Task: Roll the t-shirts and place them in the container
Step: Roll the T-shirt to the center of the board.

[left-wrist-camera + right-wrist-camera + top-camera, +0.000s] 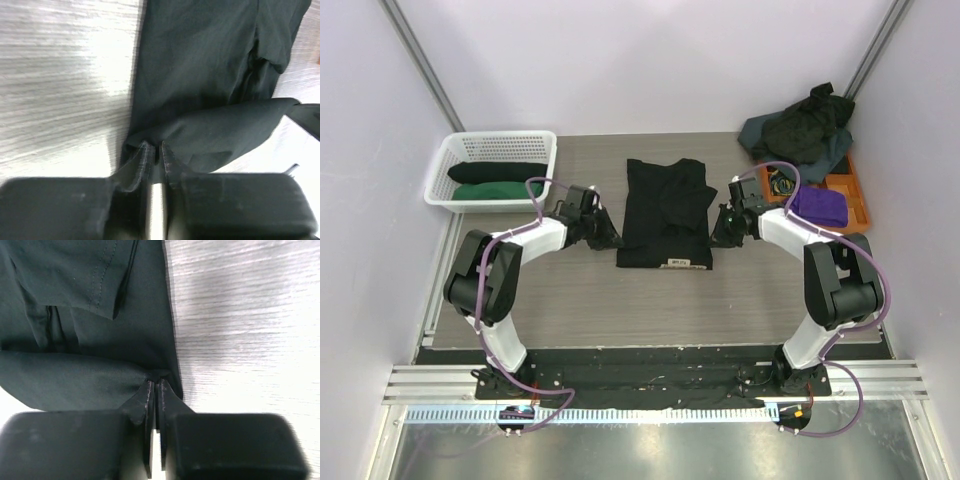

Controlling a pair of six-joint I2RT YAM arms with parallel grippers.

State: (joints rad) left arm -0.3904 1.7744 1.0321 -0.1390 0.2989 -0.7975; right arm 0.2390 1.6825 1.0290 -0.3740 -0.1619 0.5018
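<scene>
On the table point(570, 300) between basket point(500, 147) and tray point(861, 192), left gripper point(154, 148) and right gripper point(153, 385) clamp the black t-shirt point(665, 215).

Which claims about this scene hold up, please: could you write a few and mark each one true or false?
1. The left gripper and the right gripper are each shut on an edge of the black t-shirt. True.
2. The white basket is empty. False: the basket holds a black roll and a green roll.
3. A purple cloth lies on the orange tray. True.
4. The pile of dark clothes sits at the table's far left corner. False: it is at the far right, just behind the tray.
</scene>
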